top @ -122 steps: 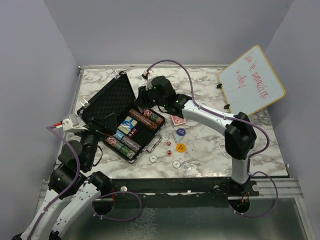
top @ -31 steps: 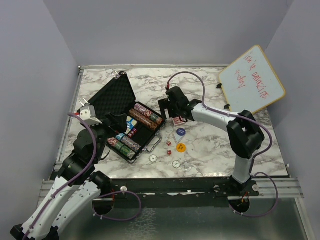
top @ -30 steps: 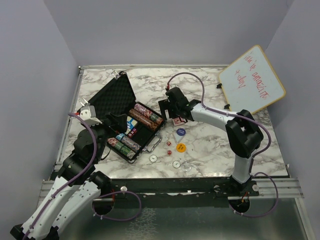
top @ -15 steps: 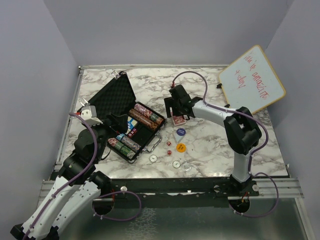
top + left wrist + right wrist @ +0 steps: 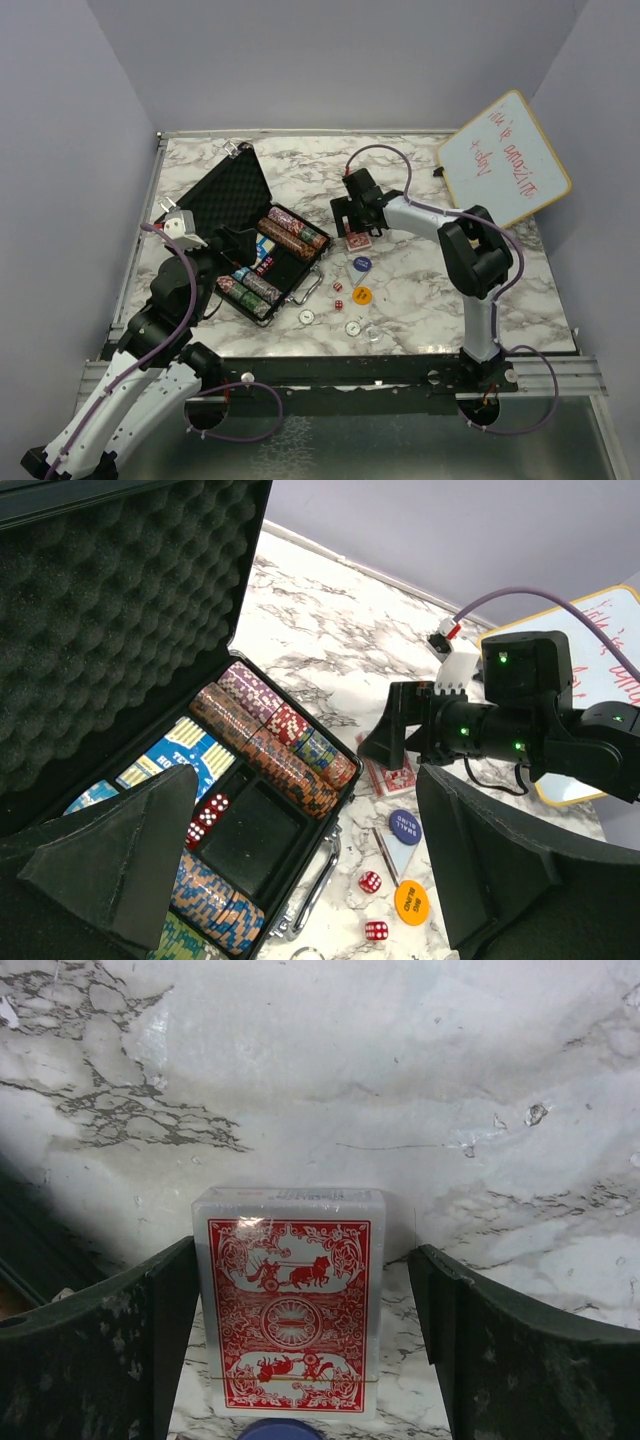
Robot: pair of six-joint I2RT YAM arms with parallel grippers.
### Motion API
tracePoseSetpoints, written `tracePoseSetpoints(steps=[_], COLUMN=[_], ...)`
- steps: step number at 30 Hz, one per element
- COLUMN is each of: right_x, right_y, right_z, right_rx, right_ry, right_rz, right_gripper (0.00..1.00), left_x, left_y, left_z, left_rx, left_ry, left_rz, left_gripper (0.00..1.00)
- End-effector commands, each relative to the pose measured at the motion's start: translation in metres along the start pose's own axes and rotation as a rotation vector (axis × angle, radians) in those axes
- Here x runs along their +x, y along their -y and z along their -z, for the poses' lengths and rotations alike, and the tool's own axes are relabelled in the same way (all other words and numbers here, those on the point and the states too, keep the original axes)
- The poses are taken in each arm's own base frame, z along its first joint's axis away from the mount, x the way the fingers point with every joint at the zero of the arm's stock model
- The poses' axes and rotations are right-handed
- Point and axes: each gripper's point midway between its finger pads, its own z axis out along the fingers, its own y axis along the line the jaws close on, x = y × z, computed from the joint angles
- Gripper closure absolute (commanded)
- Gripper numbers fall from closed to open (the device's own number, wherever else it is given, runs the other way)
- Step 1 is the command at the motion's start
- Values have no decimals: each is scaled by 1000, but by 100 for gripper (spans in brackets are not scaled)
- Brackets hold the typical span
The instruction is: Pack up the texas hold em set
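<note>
**Red deck lies between spread right jaws; case open under the left**

The right gripper (image 5: 303, 1260) stands released, its jaws wide to either side of the red card deck (image 5: 290, 1310). The deck lies flat on the marble table (image 5: 420, 1070), face-pattern up: an ornate red back design with a white border, in a glossy clear wrap. Its left edge sits right against the left jaw, though contact cannot be told; a clear gap of marble separates it from the right jaw. A blue round button (image 5: 266, 1428) peeks in just behind the deck, toward the wrist.

The left gripper (image 5: 308, 780) is also released, holding nothing. Between and beyond its jaws is the black case (image 5: 110, 610), lid raised and lined with grey egg-crate foam. In the tray, rows of striped poker chips (image 5: 275, 740) lie on edge in brown, red, blue and green; beside them, near the left jaw, are the blue deck (image 5: 185, 755) and red dice (image 5: 205, 815) in a small compartment.

Toward the right jaw, outside the case, two more red dice (image 5: 369, 882) and an orange button (image 5: 410, 900) rest on the marble.
</note>
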Motion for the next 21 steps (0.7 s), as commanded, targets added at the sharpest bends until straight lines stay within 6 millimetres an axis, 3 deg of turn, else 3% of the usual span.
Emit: tracePoseSetpoints(steps=[1,6,14,21], right_x=[4,-17,-62,-75], right_y=[-3,14,3,-31], right_z=[-8,1,58,104], right_rx=[-23,76,-18,-173], right_ry=[-48,56,291,425], right_rz=[30,-4,-150,-474], right_gripper=[11,36,46,49], left_x=[2,3,12,29], left_y=[3,4,10,14], left_z=[-2,-2,-7,-16], left_rx=[17,20,43,56], left_ry=[-5,-10,-52,-118], left_rz=[1,0,-19,-31], left_gripper=[1,1,1,1])
